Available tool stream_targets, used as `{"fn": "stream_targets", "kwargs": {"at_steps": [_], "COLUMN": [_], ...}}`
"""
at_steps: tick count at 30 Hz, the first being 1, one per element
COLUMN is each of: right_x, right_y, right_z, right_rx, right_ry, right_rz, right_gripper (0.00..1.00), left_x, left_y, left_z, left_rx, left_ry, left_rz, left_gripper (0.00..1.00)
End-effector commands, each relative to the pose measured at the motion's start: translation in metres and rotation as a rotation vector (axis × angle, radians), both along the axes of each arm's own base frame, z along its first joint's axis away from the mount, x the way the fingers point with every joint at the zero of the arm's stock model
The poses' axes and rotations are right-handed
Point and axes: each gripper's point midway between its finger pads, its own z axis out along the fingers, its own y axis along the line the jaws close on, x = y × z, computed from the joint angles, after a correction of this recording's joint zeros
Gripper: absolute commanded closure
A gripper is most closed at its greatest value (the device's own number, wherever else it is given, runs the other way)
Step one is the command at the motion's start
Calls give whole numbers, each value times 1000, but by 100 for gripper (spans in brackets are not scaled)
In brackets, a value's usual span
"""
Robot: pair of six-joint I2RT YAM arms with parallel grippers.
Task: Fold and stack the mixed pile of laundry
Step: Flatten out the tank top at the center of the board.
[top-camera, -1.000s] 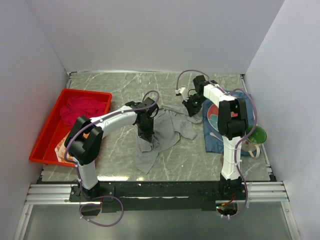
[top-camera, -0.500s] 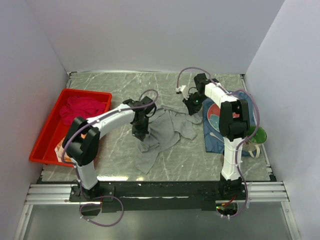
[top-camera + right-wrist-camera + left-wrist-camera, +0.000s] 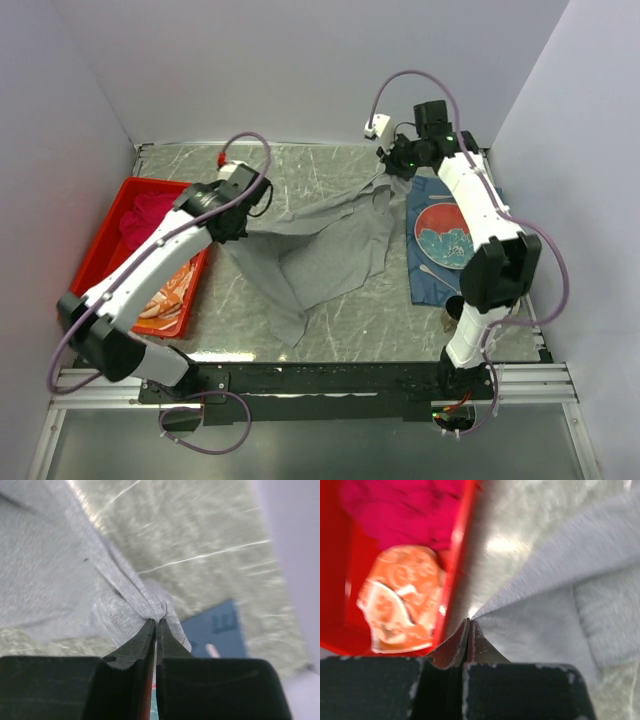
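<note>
The long grey garment (image 3: 320, 250) hangs stretched above the table between both arms, its lower part draping down to the marble. My left gripper (image 3: 240, 222) is shut on its left corner (image 3: 530, 625), beside the red tray. At the far back my right gripper (image 3: 392, 172) is shut on a bunched edge of the same grey cloth (image 3: 125, 605). A crimson-magenta shirt (image 3: 150, 215) lies in the tray's far end, seen also in the left wrist view (image 3: 405, 510). The orange-and-white patterned cloth (image 3: 400, 600) lies in the tray's near end (image 3: 170, 290).
The red plastic tray (image 3: 95, 265) stands along the left wall. A dark blue placemat (image 3: 425, 275) with a patterned plate (image 3: 450, 235) lies at the right, under the right arm. Grey walls close in the table on three sides.
Both arms have lifted and pulled apart, the left toward the tray, the right to the back. The crumpled grey garment has been drawn up and spread out between them.
</note>
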Motion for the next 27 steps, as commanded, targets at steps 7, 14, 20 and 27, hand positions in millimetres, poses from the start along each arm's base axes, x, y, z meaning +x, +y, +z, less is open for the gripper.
{"fn": "stream_targets", "kwargs": {"at_steps": [7,14,20,27], "right_x": [-37,-110,-156,-156], "right_y": [-33,-40,-49,-60], "right_z": [130,196,232,230], "right_rx": [21,53,76,100], "right_ry": [-350,-539,-670,-694], "right_rz": [-69,-3,-16,-96], "right_gripper": [100,100,100,100], "left_x": [-28,-66,-84,-81], "left_y": [60,64,50,36], "left_z": [134,214,242,255], "left_rx": [-73,-209,-219,-217], "left_ry": [-506,-887,-1004,-1074], "left_rz": [38,-210,-404,-481], "left_gripper": [99,99,99,99]}}
